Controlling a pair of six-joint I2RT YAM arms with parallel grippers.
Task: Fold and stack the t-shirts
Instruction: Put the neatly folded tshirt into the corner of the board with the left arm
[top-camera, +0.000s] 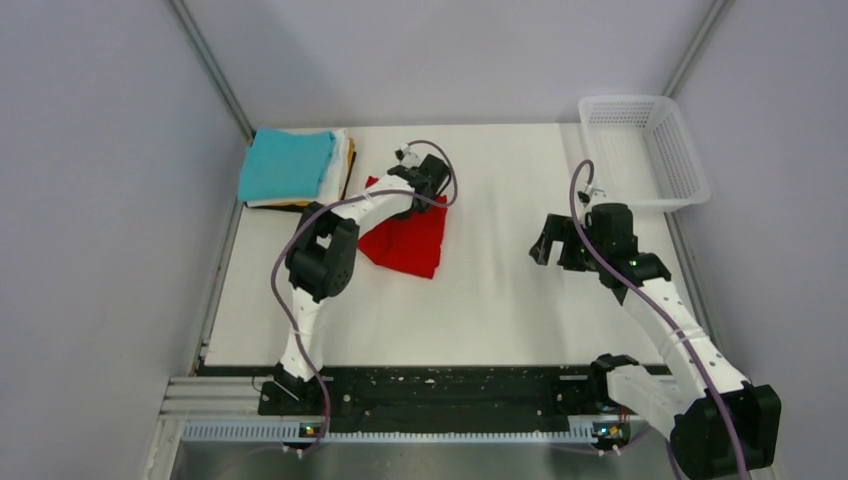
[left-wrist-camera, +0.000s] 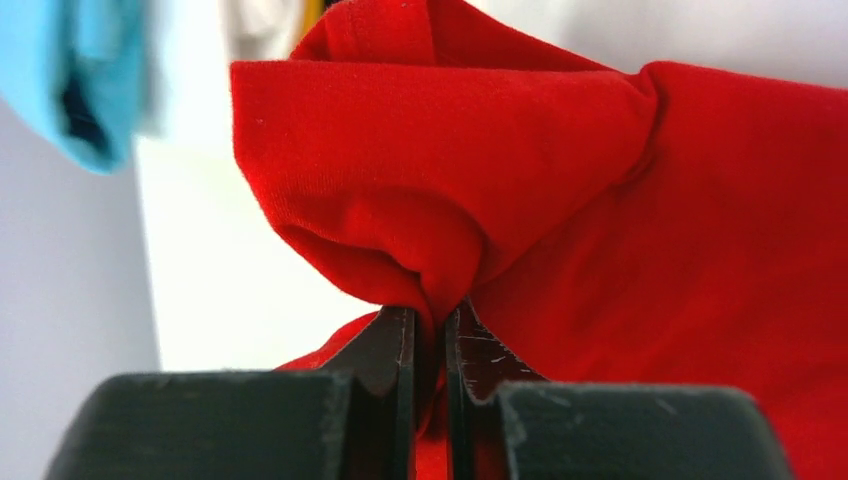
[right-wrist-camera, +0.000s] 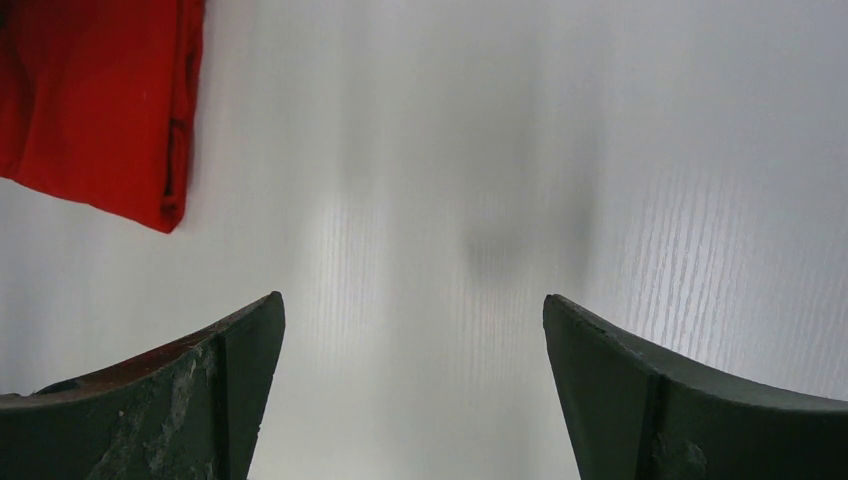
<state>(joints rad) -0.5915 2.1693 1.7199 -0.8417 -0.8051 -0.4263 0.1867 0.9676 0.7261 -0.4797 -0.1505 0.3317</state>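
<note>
Red shirt (top-camera: 408, 243), folded small, lies left of centre on the tabletop (top-camera: 500, 300), just beside the stack (top-camera: 290, 165) in the far-left corner. Left pincer (left-wrist-camera: 430, 325) is clamped on a bunched fold of it. Right pincer (right-wrist-camera: 412, 305) is spread wide and empty. Suggest lifting the shirt clear, then laying it square on the stack.

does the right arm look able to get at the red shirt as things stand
Probably yes. The right gripper is open over the table, with nothing lying between it and the red shirt. The left gripper is shut on a fold at the shirt's far end, leaving its near edge free.
</note>
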